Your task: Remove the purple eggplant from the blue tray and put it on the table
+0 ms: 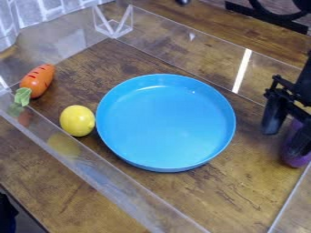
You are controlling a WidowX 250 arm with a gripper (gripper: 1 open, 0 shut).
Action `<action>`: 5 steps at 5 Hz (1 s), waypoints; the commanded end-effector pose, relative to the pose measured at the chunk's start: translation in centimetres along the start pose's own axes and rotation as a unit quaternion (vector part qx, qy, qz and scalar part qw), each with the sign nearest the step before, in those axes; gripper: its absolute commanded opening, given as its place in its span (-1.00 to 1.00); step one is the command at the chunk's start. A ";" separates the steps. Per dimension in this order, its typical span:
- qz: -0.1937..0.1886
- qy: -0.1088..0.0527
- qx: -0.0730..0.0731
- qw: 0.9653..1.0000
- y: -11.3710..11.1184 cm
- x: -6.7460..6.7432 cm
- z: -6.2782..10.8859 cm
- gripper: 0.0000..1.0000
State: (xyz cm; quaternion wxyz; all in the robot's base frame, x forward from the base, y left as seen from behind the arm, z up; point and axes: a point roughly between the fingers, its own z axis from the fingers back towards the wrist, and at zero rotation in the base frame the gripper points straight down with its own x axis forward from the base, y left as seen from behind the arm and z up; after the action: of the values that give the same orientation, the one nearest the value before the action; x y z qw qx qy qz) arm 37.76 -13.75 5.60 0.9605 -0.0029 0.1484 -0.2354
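Note:
The blue tray [165, 121] lies empty in the middle of the table [183, 45]. The purple eggplant [297, 149] rests on the table at the right edge of the view, just outside the tray's right rim and partly cut off by the frame. My gripper [289, 126] hangs directly above it, pointing down. Its dark fingers [275, 115] stand apart, and they are lifted off the eggplant with nothing between them.
A yellow lemon [76, 119] sits just left of the tray and an orange carrot [36, 81] lies further left. A clear plastic wall [115, 18] runs along the back and another along the table's front edge.

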 end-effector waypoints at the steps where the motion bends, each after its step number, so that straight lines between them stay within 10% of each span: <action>1: 0.015 -0.033 0.002 0.999 0.1 0.3 2.3 -1.00; 5: 0.059 -0.009 -0.012 0.998 -2.3 0.8 2.6 -1.00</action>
State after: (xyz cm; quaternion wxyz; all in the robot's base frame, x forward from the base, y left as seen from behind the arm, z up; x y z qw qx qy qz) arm 37.61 -15.75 5.34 0.9684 -0.0002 0.1811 -0.1713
